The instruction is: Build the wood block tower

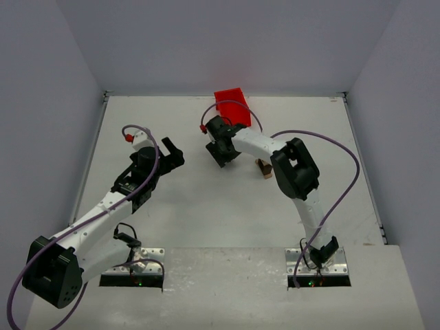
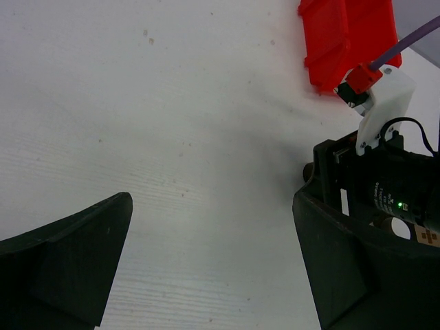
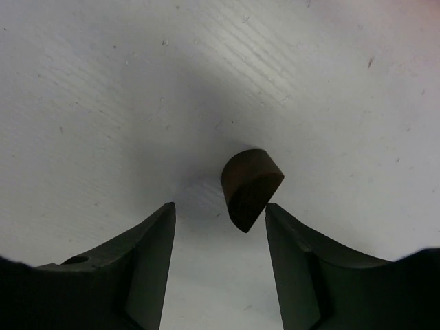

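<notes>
A dark brown wooden block (image 3: 249, 184), rounded on one side, lies on the white table. My right gripper (image 3: 220, 206) straddles it, jaws apart. The block sits close to the right finger (image 3: 295, 261), and a clear gap separates it from the left finger (image 3: 148, 254). In the top view the right gripper (image 1: 221, 152) points down just in front of the red bin. The wood block tower (image 1: 264, 167), a tiny tan and brown stack, stands to its right, beside the right forearm. My left gripper (image 1: 172, 152) (image 2: 212, 206) hangs wide open over bare table, holding nothing.
A red plastic bin (image 1: 230, 104) (image 2: 347, 38) stands at the back middle of the table. The right arm's wrist (image 2: 385, 192) shows at the right of the left wrist view. Grey walls enclose the table on three sides.
</notes>
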Available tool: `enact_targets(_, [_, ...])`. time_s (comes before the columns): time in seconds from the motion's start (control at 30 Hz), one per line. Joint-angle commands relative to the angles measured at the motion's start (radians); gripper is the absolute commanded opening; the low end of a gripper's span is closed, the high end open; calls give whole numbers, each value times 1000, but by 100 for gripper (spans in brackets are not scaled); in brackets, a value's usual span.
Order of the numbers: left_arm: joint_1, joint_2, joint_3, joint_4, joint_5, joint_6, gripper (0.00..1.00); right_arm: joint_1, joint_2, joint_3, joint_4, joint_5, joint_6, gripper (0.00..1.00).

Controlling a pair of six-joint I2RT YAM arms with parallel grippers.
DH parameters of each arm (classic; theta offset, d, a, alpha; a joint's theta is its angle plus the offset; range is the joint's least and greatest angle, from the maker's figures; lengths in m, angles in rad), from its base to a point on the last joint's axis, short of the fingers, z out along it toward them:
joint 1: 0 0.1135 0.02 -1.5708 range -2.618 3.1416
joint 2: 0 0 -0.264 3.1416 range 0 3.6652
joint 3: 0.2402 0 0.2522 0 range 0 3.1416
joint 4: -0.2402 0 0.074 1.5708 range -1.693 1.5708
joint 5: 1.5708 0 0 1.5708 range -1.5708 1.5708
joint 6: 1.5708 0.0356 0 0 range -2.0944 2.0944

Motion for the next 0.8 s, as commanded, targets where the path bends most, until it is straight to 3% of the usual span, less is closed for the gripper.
enact_targets(0.0, [0, -4, 16, 28, -11, -7, 100, -15, -8, 36, 30, 29, 23, 51])
enact_targets(0.13, [0, 1, 19, 29, -7, -6, 100, -17, -4, 25, 46, 17, 30, 46])
enact_targets(0.37, [0, 6, 18, 31, -4, -7, 100, -17, 6, 41, 67, 44, 45, 26])
enact_targets(0.5, [0, 14, 22, 31, -3, -4, 100, -16, -15, 3, 119, -75, 29, 5])
enact_targets(0.63, [0, 16, 24, 31, 2, -4, 100, -15, -102, -105, 197, -174, 30, 0])
enact_targets(0.77, [0, 7, 24, 27, -2, -4, 100, -15, -189, -195, 213, -405, 52, 0])
